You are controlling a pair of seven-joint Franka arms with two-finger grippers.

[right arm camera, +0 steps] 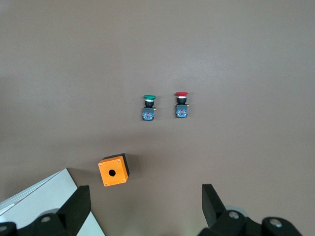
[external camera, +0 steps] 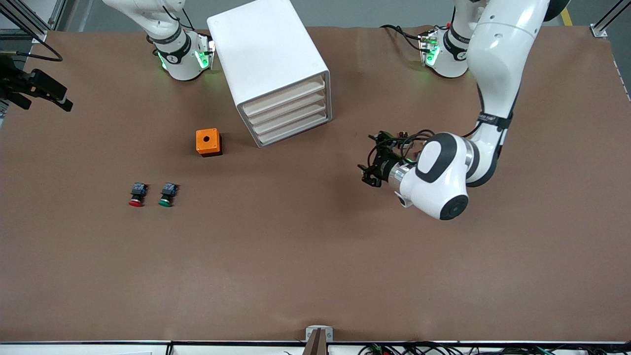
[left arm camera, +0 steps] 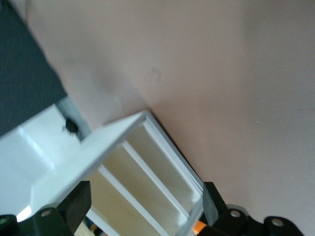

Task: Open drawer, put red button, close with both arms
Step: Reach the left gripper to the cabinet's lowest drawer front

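The left gripper (external camera: 368,173), fingers spread and empty, hangs beside the cabinet (external camera: 268,64), the right gripper (right arm camera: 142,209) likewise wide above; the light, rigid red button (external camera: 136,194), nearer than the cabinet, wants gripping by its body.

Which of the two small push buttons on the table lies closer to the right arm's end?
The push button with the red cap. It lies beside the green-capped push button, which sits closer to the orange box and the white cabinet.
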